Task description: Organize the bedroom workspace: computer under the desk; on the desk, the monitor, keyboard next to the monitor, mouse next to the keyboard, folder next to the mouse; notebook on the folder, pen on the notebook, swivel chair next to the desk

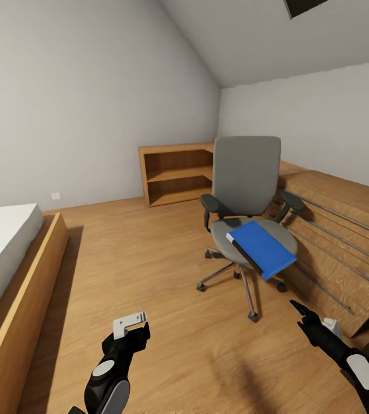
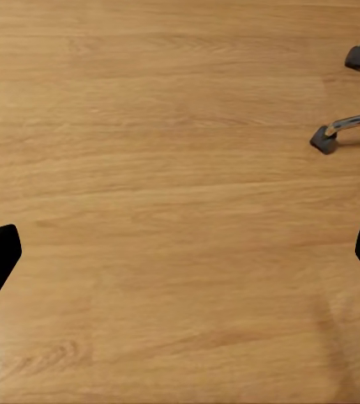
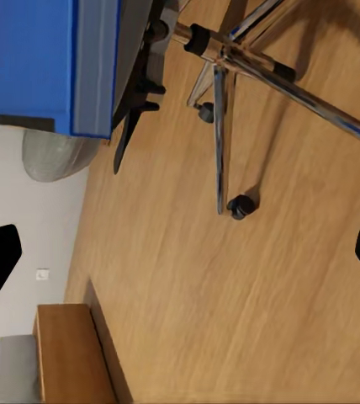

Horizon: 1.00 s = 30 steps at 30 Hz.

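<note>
the right gripper (image 1: 299, 309) is seen w/ fingers spread and nothing between them, dark tips wide apart at the edges of the right wrist view, aimed toward the chair. the left gripper (image 1: 134, 325) is likewise held spread and empty, low over bare wood floor (image 2: 163, 210), w/ two chair casters off to one side of its view.

the folder (image 1: 263, 248) lies flat on the seat of the swivel chair (image 1: 246, 172), one corner overhanging the front seat edge toward the robot; a dark edge shows along its left side, poss. the notebook beneath, but this can't be confirmed. in the right wrist view the folder (image 3: 37, 59) is seen from below the seat level, above the chrome legs.

step in hand is judged to be the approach for picking the folder. it'd best be taken by the right arm at the overhanging corner, fingers brought level w/ the seat, one above and one below, pinched well in from the edge. the chair rolls on casters, so sideways pushes should be avoided. the low wood drawer cabinet (image 1: 345, 230) sits just beside the chair on the right; the elbow should be kept clear of it.
</note>
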Available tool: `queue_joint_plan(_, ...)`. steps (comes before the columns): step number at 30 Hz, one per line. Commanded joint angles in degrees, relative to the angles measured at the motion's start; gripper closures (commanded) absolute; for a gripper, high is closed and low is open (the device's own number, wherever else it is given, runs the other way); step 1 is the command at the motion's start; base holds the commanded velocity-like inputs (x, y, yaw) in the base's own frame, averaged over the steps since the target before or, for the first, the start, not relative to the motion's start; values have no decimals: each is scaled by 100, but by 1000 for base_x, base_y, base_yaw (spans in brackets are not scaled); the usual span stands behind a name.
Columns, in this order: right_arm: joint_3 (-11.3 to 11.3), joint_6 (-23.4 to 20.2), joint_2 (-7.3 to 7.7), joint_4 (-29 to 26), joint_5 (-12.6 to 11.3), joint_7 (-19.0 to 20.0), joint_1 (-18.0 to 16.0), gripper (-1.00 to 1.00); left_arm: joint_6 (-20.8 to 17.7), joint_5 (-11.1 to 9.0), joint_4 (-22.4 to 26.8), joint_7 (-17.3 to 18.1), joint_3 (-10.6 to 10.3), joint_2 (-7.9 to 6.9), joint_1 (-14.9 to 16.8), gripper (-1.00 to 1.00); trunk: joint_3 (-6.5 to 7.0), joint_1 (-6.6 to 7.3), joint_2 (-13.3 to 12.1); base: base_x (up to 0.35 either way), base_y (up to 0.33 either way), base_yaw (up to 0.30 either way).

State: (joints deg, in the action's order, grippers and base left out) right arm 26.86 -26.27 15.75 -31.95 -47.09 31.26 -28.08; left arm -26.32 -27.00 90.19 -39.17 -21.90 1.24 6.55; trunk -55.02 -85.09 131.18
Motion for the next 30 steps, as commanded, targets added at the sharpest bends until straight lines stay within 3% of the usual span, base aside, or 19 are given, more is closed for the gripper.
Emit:
queue_joint_plan(1, 19, -49, -3, -1, -28, 42, -4, -100, -14, -42, 7, -46, -7, -1, 5, -100, -5, 1, 2, 0, 0, 0)
queue_joint_plan(4, 15, -48, -2, -19, -13, 364, -4, -100, -14, -42, 7, -42, -15, -4, 5, -100, -5, 1, 2, 0, 0, 0)
queue_joint_plan(6, 13, -52, 5, -88, 3, 800, -4, -100, -19, -42, 7, -39, -28, -18, 5, -100, -5, 1, 2, 0, 0, 0)
queue_joint_plan(10, 13, -59, 46, -135, 12, 1150, -3, -100, -22, -42, 4, -38, -48, -26, 5, -100, -5, 1, 2, 0, 0, 0)
queue_joint_plan(16, 15, -43, 57, -138, 9, 1244, -1, -100, -21, -36, -1, -38, -130, -27, 5, -100, -5, 1, 2, 73, 0, 0)
queue_joint_plan(30, 23, -18, 95, -148, -4, 1254, 4, -100, -23, -25, -14, -38, -165, -27, 5, -100, -5, 1, 2, 255, 0, 0)
